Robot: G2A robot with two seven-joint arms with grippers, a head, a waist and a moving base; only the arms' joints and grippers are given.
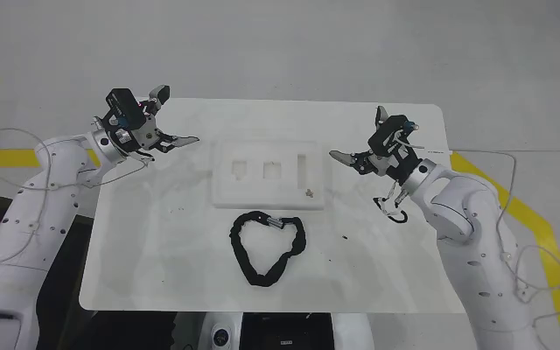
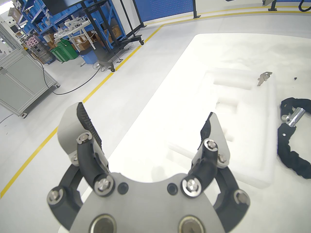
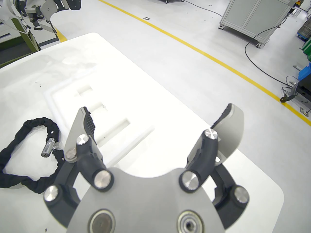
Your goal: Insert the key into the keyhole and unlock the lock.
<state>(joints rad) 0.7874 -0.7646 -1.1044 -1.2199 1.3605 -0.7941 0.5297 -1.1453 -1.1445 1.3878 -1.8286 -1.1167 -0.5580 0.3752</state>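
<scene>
**Inspector:** State of the left gripper (image 1: 175, 115)?

**Assistant:** Jaws spread wide, nothing between them. It hangs above the far left corner of the table (image 1: 157, 245), well apart from the tray (image 1: 229, 188). Its wrist view confirms this: both pads are bare, and the gap between them looks onto the table edge and the floor.

**Inspector:** And the right gripper (image 1: 357, 134)?

**Assistant:** Likewise wide open and holding nothing. It is above the table's right side, near the tray's right end and touching nothing.

**Inspector:** Where is the key (image 1: 308, 190)?

**Assistant:** It lies on the white foam tray, at the near right corner, just beside the end of the narrow slot. It is clear of both grippers, and the right one is the closer.

**Inspector:** The lock?

**Assistant:** It is a chain lock (image 1: 245, 262) in a black sleeve, lying on the table as a closed loop just in front of the tray, on the robot's side. Its metal barrel (image 1: 278, 223) sits at the part of the loop nearest the tray. I cannot tell whether the chain touches the tray's edge.

**Inspector:** Anything else on the table?

**Assistant:** One small dark speck (image 1: 347, 236), to the right of the chain.
</scene>
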